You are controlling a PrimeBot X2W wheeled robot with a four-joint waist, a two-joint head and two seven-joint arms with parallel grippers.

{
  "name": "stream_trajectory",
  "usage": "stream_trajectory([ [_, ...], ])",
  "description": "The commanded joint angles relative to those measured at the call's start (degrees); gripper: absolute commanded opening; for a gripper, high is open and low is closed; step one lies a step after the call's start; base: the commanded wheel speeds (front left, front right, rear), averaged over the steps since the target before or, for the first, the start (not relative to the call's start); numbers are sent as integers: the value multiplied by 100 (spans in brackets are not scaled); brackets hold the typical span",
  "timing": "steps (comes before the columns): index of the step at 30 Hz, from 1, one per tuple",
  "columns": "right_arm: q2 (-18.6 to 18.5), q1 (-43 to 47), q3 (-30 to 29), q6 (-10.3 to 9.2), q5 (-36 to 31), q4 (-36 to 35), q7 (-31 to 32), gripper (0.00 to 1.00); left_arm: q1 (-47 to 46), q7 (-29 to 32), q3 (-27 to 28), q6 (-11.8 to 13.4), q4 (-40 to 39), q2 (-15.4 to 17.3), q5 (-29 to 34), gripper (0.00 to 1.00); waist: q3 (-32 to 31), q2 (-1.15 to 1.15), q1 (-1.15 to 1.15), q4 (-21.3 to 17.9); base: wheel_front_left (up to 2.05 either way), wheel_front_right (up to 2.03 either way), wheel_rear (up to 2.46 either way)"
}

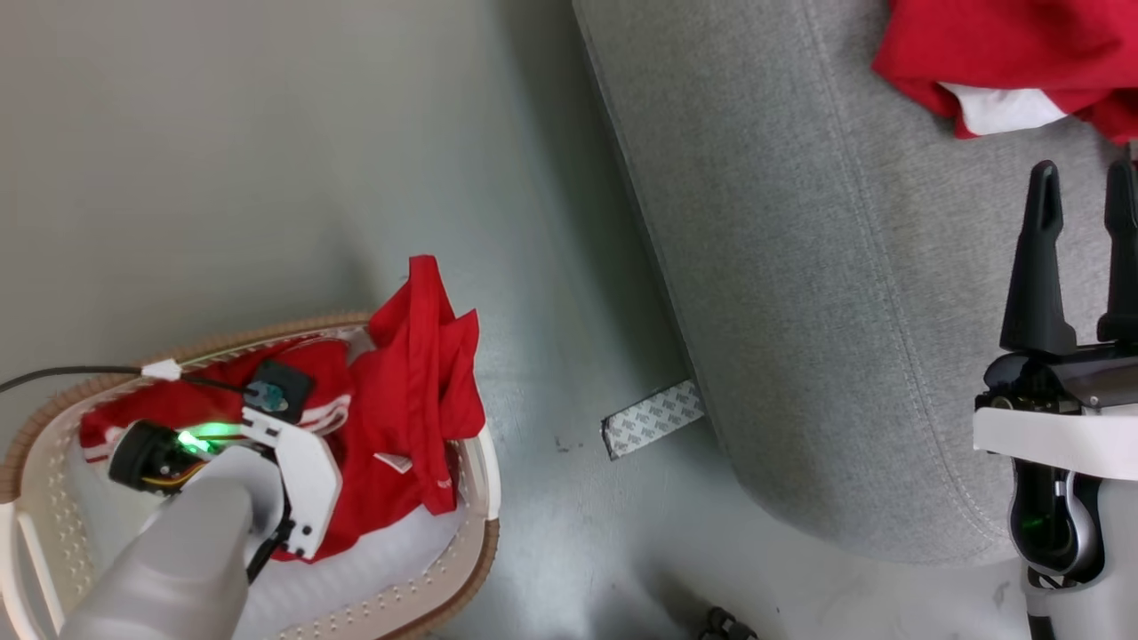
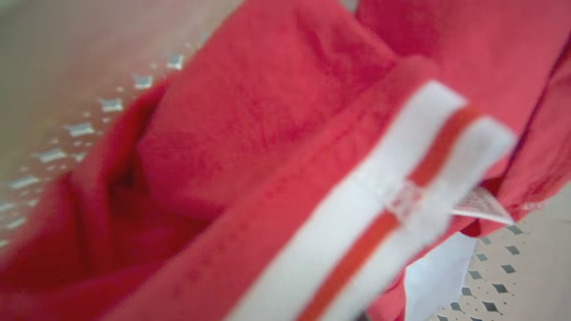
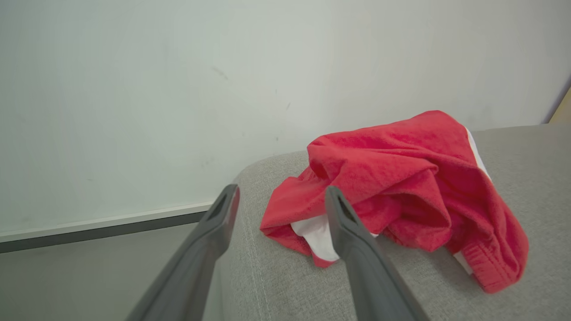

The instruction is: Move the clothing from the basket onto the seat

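Red clothing [image 1: 400,418] with white stripes fills the upper half of the basket [image 1: 484,498] at the lower left of the head view. One fold reaches past the brown rim, and pale lining [image 1: 382,551] shows below the heap. The left gripper [image 1: 298,471] reaches down into that heap. Its fingers are buried, so I cannot tell whether they are apart or pinching cloth. Its wrist view is a blur of red fabric and a white stripe [image 2: 357,223], perhaps right against the lens. A second red garment [image 1: 1005,44] lies crumpled on the grey seat [image 1: 800,267], upper right. The right gripper [image 1: 1083,178] hovers over the seat near that garment, fingers apart, holding nothing.
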Motion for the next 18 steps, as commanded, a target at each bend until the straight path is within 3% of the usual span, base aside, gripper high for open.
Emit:
stream_trajectory([
  [1,13,-56,-6,-11,-17,24,-18,100,-53,-61,-17,3,-16,3,-86,0,-69,0,-1,4,0,0,0],
  [11,3,253,-331,-11,-688,237,-17,100,559,-1043,-400,2,-610,-689,-841,0,-1783,0,-1,838,0,0,0],
  [18,-225,708,-346,-11,-859,440,-10,100,772,-1335,-553,2,-1486,-771,-1297,0,-2994,0,-1,1486,0,0,0],
])
